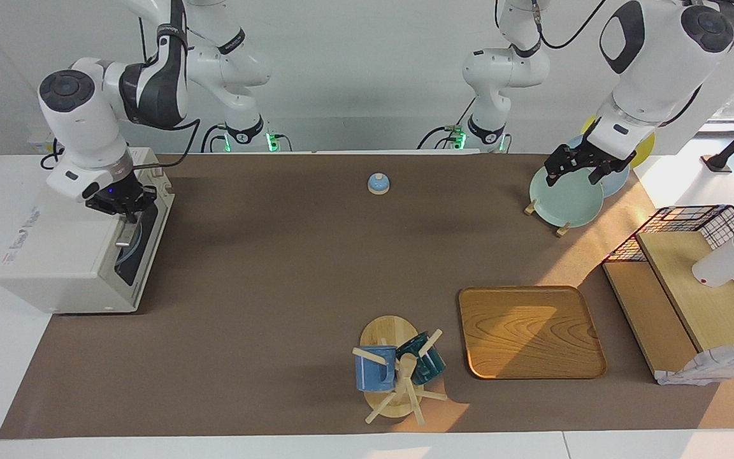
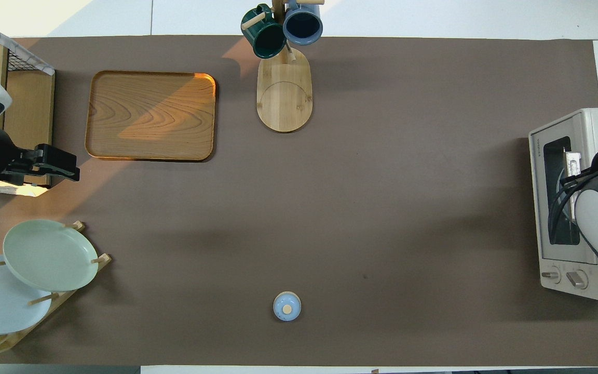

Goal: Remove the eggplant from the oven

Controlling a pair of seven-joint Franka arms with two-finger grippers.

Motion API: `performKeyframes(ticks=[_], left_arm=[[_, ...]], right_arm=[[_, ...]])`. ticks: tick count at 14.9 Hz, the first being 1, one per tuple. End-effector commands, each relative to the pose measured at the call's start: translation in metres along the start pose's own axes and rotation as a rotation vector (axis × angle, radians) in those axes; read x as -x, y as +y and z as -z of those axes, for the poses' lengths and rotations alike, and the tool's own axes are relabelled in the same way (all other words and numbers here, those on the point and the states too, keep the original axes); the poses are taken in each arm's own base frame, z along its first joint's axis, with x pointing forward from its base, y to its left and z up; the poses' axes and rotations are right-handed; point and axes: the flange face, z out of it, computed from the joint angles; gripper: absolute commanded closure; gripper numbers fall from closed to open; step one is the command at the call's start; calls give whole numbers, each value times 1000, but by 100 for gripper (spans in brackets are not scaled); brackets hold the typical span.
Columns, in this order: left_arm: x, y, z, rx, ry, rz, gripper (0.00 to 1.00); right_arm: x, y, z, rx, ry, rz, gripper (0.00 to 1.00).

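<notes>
Right gripper [image 1: 126, 212] is shut at the oven [image 1: 67, 248] door's handle [image 1: 126, 234]; you can't see the eggplant, presumably inside below it. Left gripper [image 1: 580, 167] waits released over the plates [image 1: 564, 201]

Cream-white oven [image 1: 67, 255] — dark glass door; brown table [image 1: 278, 287].

Oven [image 1: 67, 255] door shut — mat [image 1: 290, 268] centre open

I see a wooden tray [image 1: 531, 331] beside the mug rack [image 1: 396, 376], a blue bell [image 1: 378, 183], plates [image 1: 564, 199] in their stand, and a wire basket [image 1: 692, 220].
</notes>
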Motion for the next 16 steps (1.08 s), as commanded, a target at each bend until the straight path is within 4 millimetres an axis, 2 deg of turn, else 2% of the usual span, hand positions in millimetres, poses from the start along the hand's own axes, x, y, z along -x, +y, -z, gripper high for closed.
performKeyframes(ticks=[1, 5, 7, 10, 13, 16], left_arm=[[6, -4, 2, -18, 2, 12, 0], [6, -4, 3, -18, 4, 12, 0], [6, -4, 3, -18, 4, 12, 0], [6, -4, 2, -18, 2, 12, 0], [6, -4, 2, -18, 2, 12, 0], [6, -4, 3, -19, 4, 12, 0]], right_arm=[[0, -9, -11, 24, 15, 5, 100], [-5, -26, -32, 10, 44, 13, 100], [-21, -54, -39, 3, 67, 17, 100], [-37, -78, -47, 1, 81, -11, 100], [-51, -87, -67, -28, 127, -35, 100], [-48, -95, -95, -51, 131, -61, 100]])
